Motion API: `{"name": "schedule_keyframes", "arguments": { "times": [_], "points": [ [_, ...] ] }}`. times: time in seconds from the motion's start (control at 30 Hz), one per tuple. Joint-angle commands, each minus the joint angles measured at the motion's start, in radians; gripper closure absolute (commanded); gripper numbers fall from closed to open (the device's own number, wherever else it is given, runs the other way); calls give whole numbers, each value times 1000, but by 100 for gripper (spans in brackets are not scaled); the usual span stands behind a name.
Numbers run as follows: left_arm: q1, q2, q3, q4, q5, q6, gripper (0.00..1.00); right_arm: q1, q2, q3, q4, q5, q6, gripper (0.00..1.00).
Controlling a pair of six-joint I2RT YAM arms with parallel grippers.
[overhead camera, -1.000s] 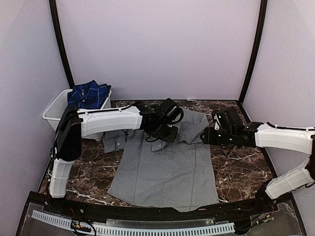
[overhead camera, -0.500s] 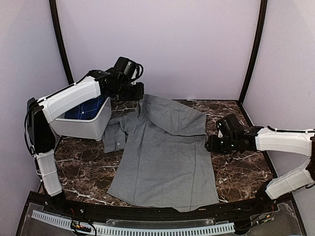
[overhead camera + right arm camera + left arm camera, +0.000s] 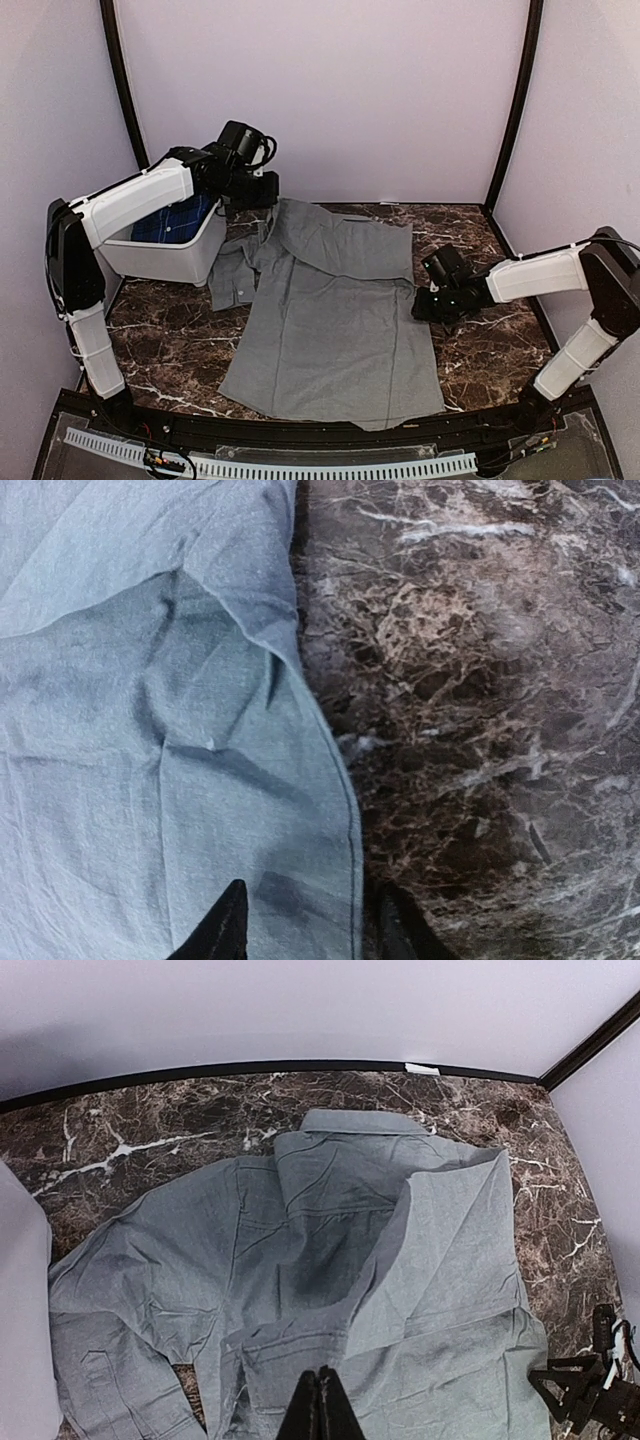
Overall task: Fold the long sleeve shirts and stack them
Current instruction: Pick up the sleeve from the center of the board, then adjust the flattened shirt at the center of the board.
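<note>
Your left fingers [image 3: 264, 190] are pressed fully together, up above the far left corner of the table [image 3: 500, 350]. They have a pinch of the grey shirt [image 3: 335, 330] between them. In the left wrist view a ridge of cloth climbs straight up to the closed tips, and from overhead you can see the shirt's far left part pulled up off the table toward them.

The rest of the grey shirt lies flat across the middle of the table, with its hem at the near edge. Its collar [image 3: 365, 1120] points toward the far edge. One sleeve [image 3: 232, 285] is crumpled on the table on the left side, cuff down, just beside the white tub [image 3: 160, 262].

Your right fingers [image 3: 421, 304] sit low at the shirt's right edge, about halfway between the near and far edges of the table. They stand partly open and have hold of nothing. In the right wrist view one tip is over the cloth and the other over bare marble, with the stitched side seam running between them.

The plaid shirt [image 3: 170, 222] is bundled inside the white tub at the far left corner, partly hidden from you by the left arm.
</note>
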Motion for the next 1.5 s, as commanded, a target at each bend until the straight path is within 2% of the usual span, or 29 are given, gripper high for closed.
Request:
{"name": "schedule_keyframes", "arguments": {
  "times": [0.0, 0.17, 0.2, 0.47, 0.5, 0.63, 0.77, 1.03, 1.23, 1.4, 1.47],
  "points": [
    [23, -68, -15, 27, 20, 2, 100, -14, 50, 40, 42, 2, 3, 66],
    [40, -48, -11, 56, 36, 2, 100, -51, 86, 64, 43, 11, -15, 97],
    [48, -36, -6, 60, 40, -1, 100, -71, 94, 70, 43, 9, -24, 100],
    [105, 78, 87, 98, 74, -10, 100, -199, 162, 186, 25, -36, -106, 100],
    [111, 96, 111, 97, 78, -10, 100, -199, 164, 203, 6, -44, -118, 99],
    [124, 128, 160, 91, 76, -1, 100, -195, 114, 162, -13, -72, -123, 75],
    [158, 148, 169, 97, 89, -12, 100, -194, 15, 58, -49, -67, -76, 64],
    [172, 157, 166, 114, 186, -24, 100, -134, -260, -106, -206, -75, 86, 60],
    [172, 154, 166, 124, 233, -46, 100, -40, -405, -158, -392, -74, 238, 59],
    [172, 144, 153, 129, 249, -48, 100, -23, -565, -189, -575, -59, 360, 59],
    [172, 138, 147, 132, 255, -49, 100, -14, -629, -211, -595, -76, 407, 59]
  ]
}}
